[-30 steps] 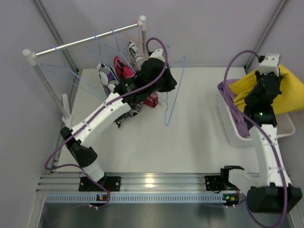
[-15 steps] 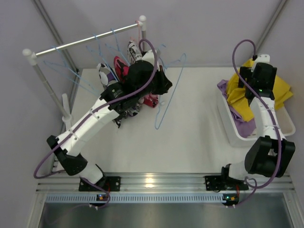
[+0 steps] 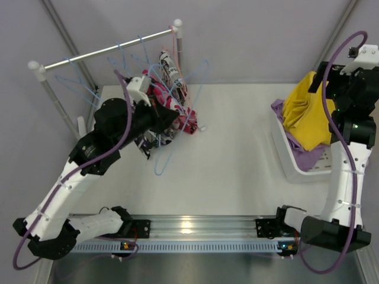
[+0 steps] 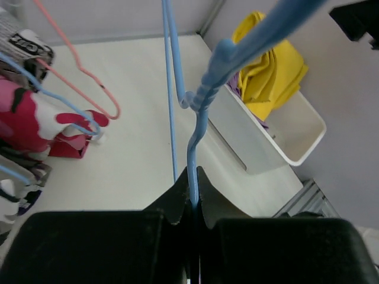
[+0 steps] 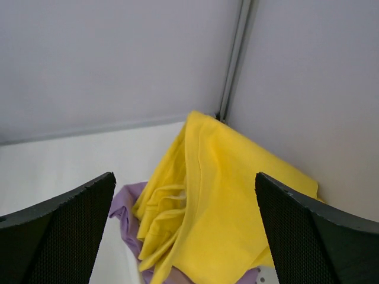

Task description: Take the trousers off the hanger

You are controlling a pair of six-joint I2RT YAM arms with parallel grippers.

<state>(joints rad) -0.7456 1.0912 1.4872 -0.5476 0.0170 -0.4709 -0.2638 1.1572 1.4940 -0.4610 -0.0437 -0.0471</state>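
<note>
The yellow trousers (image 3: 307, 112) lay heaped in the white bin (image 3: 290, 168) at the right of the top view. Their long axis ran up and down the frame, with a narrow peak toward the upper edge and the folds spreading toward the lower right. A lilac pair (image 3: 303, 157) lay beneath them, only its edges showing at the bin's left and lower sides. In the right wrist view the bottom edge cut off the yellow pair's lower end.

The right gripper (image 5: 186, 228) hung above them, its fingers (image 5: 59, 231) wide apart with nothing between.

At the upper left, pink-red print trousers (image 3: 177, 112) and a black-and-white pair (image 3: 167, 64) bunched below the rack's rail (image 3: 100, 52). The left arm covered part of them, so we could not tell their direction or which hangers carried them.

The left gripper (image 4: 190, 180) was clamped on a blue hanger (image 4: 198, 130) just below its twisted neck. Its wire rose from lower centre toward the upper right, where the hook was blurred and cut off. The bin stood on the pale surface (image 3: 237, 160).
</note>
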